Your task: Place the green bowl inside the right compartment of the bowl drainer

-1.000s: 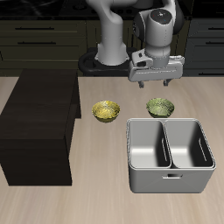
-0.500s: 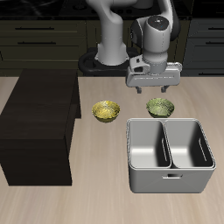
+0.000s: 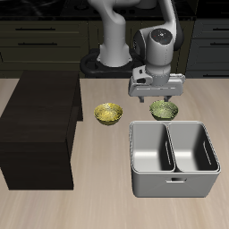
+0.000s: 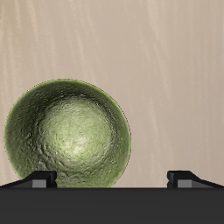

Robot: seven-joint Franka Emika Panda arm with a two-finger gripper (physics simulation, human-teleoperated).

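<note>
The green bowl (image 3: pixel 164 109) is small, round and olive, and stands upright on the table just behind the bowl drainer (image 3: pixel 173 183). In the wrist view the green bowl (image 4: pixel 68 134) shows its speckled inside, off to one side of the finger line. My gripper (image 3: pixel 159 96) hangs open just above the bowl's back rim, holding nothing. Both fingertips (image 4: pixel 39 178) show in the wrist view, spread wide, with the gripper (image 4: pixel 112 178) midway between them. The right compartment (image 3: pixel 192 147) of the grey tub holds nothing.
A brighter yellow-green bowl (image 3: pixel 109 113) sits on the table beside the green one. A large dark brown-black box (image 3: pixel 40 130) stands at the table's side. The drainer's other well (image 3: pixel 150 148) holds nothing.
My gripper has come down and shifted slightly toward the green bowl. The bowls and the drainer have not moved.
</note>
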